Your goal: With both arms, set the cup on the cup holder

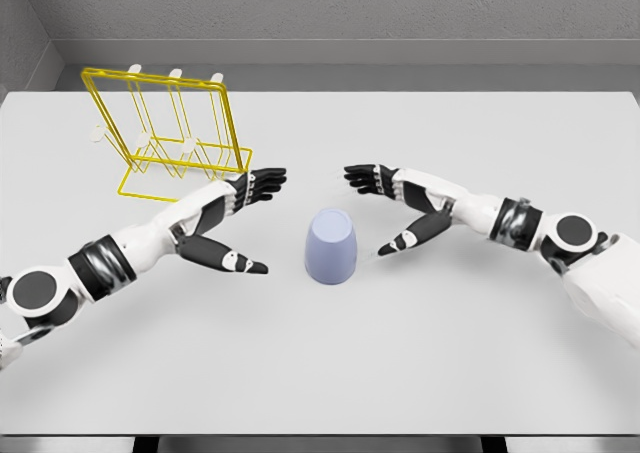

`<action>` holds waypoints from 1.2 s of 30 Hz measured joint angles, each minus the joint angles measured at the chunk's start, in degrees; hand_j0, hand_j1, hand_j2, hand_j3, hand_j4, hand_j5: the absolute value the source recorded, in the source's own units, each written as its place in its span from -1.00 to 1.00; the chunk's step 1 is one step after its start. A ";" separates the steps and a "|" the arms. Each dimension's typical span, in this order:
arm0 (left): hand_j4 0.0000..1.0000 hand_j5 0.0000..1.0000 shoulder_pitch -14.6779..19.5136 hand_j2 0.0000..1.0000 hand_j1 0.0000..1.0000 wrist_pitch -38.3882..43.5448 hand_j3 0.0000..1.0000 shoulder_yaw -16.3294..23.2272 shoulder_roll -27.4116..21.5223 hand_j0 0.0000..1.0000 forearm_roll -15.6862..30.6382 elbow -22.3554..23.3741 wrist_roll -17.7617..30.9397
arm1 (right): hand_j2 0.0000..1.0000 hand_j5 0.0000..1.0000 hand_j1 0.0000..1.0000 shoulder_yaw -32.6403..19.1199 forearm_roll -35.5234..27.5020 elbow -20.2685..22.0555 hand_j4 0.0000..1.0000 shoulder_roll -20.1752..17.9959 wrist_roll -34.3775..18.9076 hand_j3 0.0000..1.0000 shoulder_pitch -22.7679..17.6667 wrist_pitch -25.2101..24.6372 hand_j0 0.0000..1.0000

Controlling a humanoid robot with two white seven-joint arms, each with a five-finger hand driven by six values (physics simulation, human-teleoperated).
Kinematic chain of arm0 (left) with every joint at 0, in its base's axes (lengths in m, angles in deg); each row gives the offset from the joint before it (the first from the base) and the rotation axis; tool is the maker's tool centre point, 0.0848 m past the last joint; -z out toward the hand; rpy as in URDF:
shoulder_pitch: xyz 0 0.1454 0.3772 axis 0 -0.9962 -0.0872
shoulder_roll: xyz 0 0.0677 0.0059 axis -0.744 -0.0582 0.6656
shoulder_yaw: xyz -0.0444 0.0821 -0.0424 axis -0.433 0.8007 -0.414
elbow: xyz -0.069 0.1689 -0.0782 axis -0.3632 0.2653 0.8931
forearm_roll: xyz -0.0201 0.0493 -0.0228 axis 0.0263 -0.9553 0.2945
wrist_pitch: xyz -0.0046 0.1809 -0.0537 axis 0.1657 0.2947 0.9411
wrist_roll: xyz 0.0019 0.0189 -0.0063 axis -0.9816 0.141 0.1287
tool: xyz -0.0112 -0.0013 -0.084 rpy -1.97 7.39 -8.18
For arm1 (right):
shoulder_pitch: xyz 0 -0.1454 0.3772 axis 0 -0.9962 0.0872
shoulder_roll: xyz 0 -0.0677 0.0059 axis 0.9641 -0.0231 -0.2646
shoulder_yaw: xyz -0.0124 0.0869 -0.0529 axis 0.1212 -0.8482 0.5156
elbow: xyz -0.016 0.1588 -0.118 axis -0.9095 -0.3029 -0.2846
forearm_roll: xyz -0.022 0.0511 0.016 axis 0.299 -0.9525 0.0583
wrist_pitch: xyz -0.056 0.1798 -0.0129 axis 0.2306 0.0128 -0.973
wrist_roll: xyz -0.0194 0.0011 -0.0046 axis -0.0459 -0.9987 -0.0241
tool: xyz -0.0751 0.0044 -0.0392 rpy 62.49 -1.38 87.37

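Reviewing progress, I find nothing yet completed: the cup stands upside down on the table, between my left hand and right hand, touching neither. Both hands are spread wide and hold nothing. The yellow cup holder sits beyond the left hand. Grasp, lift and placement remain. No writing or labels visible.

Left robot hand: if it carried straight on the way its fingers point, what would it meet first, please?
The left robot hand points right and slightly back, passing behind the cup; it would probably meet the right robot hand first, though depth is unclear.
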 measured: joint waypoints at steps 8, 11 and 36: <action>1.00 1.00 -2.82 1.00 1.00 0.51 1.00 -0.46 5.12 1.00 -0.61 2.08 -0.22 | 1.00 1.00 1.00 -0.07 0.77 1.33 1.00 -9.07 -0.01 1.00 4.56 4.05 1.00; 1.00 1.00 -3.43 1.00 1.00 0.55 1.00 -2.18 7.94 1.00 -1.82 4.51 -0.08 | 1.00 1.00 1.00 -0.15 2.39 1.22 1.00 -11.05 0.00 1.00 6.50 6.50 1.00; 1.00 1.00 -5.98 1.00 1.00 0.30 1.00 -3.54 11.71 1.00 -4.38 7.06 0.02 | 1.00 1.00 1.00 -1.53 24.39 0.85 1.00 -15.13 -0.02 1.00 10.55 13.61 1.00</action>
